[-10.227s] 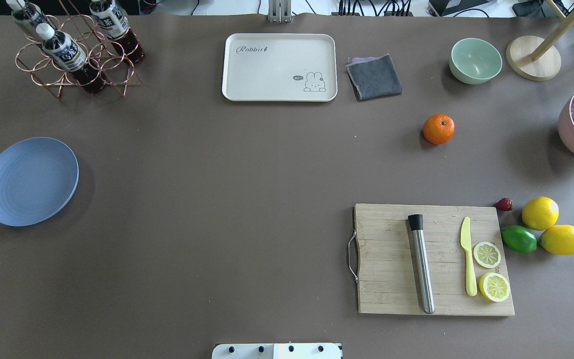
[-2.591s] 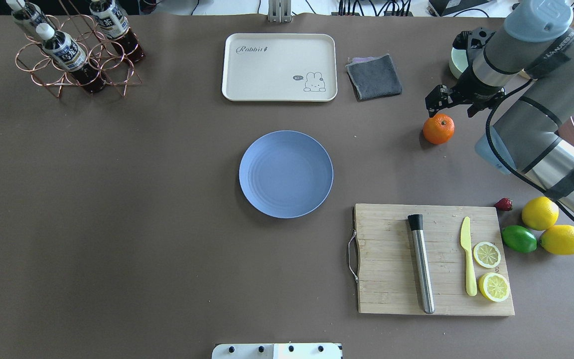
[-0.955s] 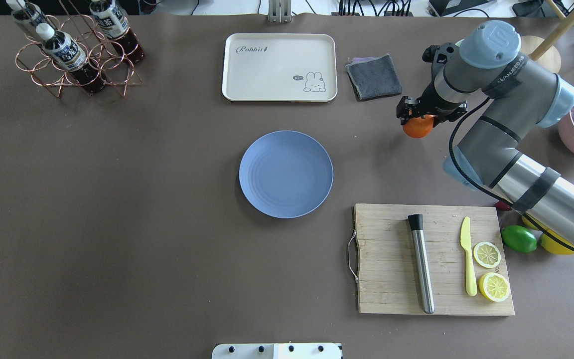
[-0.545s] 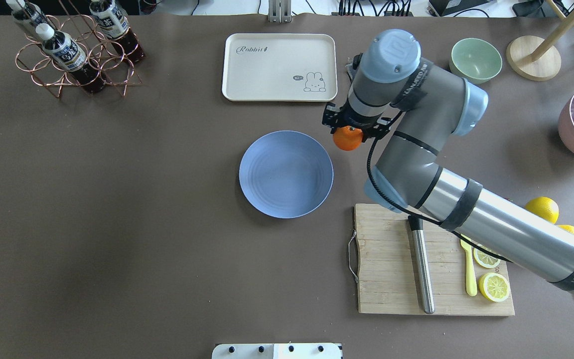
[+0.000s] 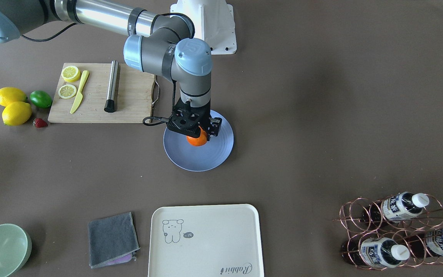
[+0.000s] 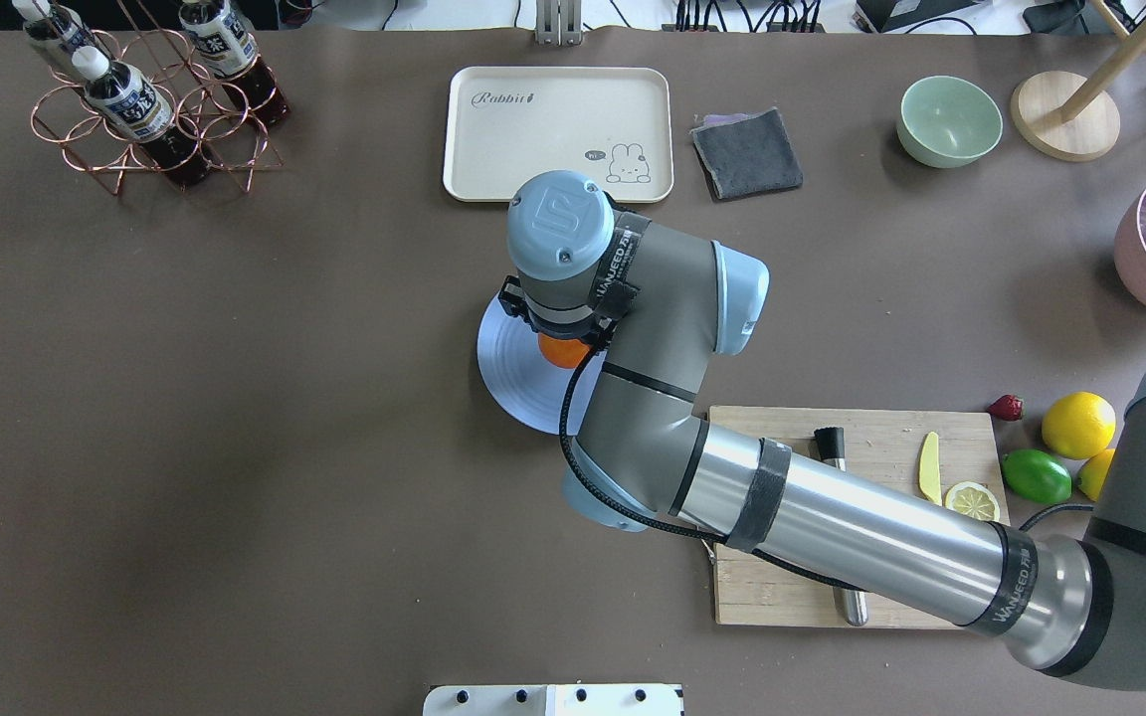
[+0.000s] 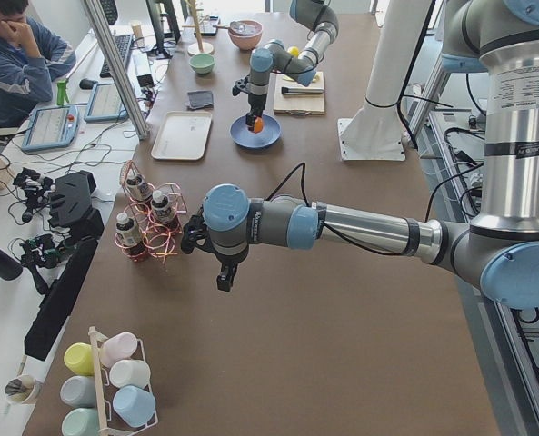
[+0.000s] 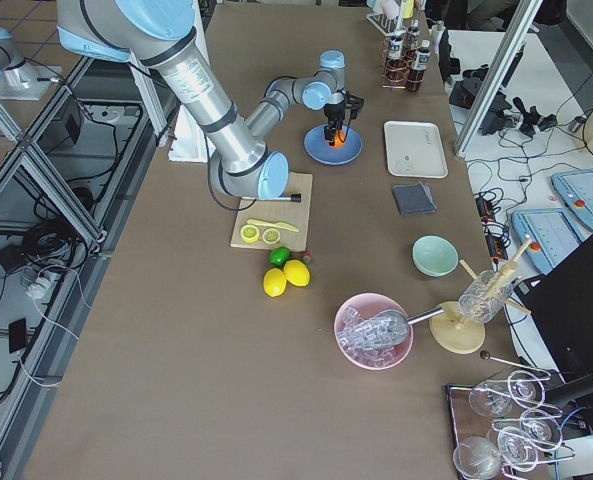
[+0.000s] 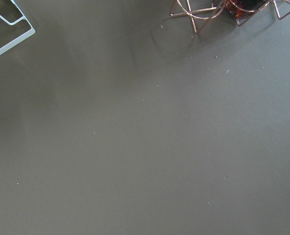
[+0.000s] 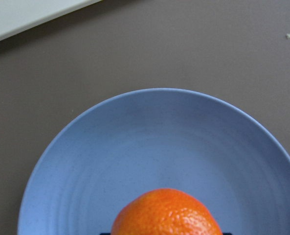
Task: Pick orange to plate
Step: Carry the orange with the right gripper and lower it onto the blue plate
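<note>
The orange (image 5: 197, 140) is held in my right gripper (image 5: 195, 133), which is shut on it over the middle of the periwinkle-blue plate (image 5: 206, 158). From overhead the wrist covers most of the orange (image 6: 563, 352) and the right part of the plate (image 6: 506, 370). The right wrist view shows the orange (image 10: 167, 213) low in the frame with the plate (image 10: 135, 137) spread beneath it; I cannot tell whether it touches the plate. My left gripper (image 7: 224, 276) shows only in the exterior left view, beside the bottle rack, and it is open and empty.
Beyond the plate lie a cream tray (image 6: 558, 134), a grey cloth (image 6: 747, 152) and a pale green bowl (image 6: 949, 119). A cutting board (image 6: 782, 447) with knife and lemon slices sits near right, lemons (image 6: 1077, 425) and a lime beside it. A bottle rack (image 6: 150, 99) stands far left.
The plate went from the table's left to its centre. My right gripper shut on the orange, lifted it, and carried it left from well to the right of the plate to over the plate.
</note>
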`<move>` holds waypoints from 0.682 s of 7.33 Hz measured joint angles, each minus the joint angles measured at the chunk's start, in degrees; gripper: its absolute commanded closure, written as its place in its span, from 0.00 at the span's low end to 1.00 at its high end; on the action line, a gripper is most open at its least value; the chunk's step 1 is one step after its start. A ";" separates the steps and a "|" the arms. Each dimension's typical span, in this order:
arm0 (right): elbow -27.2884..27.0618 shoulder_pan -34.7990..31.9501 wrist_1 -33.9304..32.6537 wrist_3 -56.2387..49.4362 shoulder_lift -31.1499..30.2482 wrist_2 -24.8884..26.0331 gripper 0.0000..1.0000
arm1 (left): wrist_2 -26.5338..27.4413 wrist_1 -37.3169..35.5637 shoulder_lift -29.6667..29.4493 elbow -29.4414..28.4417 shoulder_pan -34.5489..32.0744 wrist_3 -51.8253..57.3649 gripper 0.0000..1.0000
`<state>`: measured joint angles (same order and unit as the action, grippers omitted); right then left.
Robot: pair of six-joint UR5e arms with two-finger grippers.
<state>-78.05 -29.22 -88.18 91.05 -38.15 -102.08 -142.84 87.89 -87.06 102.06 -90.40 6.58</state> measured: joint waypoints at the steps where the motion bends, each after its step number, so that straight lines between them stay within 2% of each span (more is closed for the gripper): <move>1: 1.03 0.50 0.07 0.14 0.66 0.48 0.61 | -0.04 0.02 0.23 0.06 0.02 0.01 0.02; 2: 1.41 0.69 0.10 -0.08 0.71 0.67 0.09 | -0.06 0.05 0.40 0.14 0.03 0.01 0.02; 3: 1.58 0.72 0.09 -0.99 0.58 0.84 0.00 | -0.06 0.08 0.50 0.19 0.03 -0.01 0.02; 5: 1.37 0.06 -0.01 -4.39 0.34 0.71 0.00 | 0.06 0.00 1.10 -0.05 0.02 -0.07 0.02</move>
<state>-76.67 -29.16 -88.18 86.66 -37.80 -101.37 -142.79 87.90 -85.96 102.01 -90.38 6.52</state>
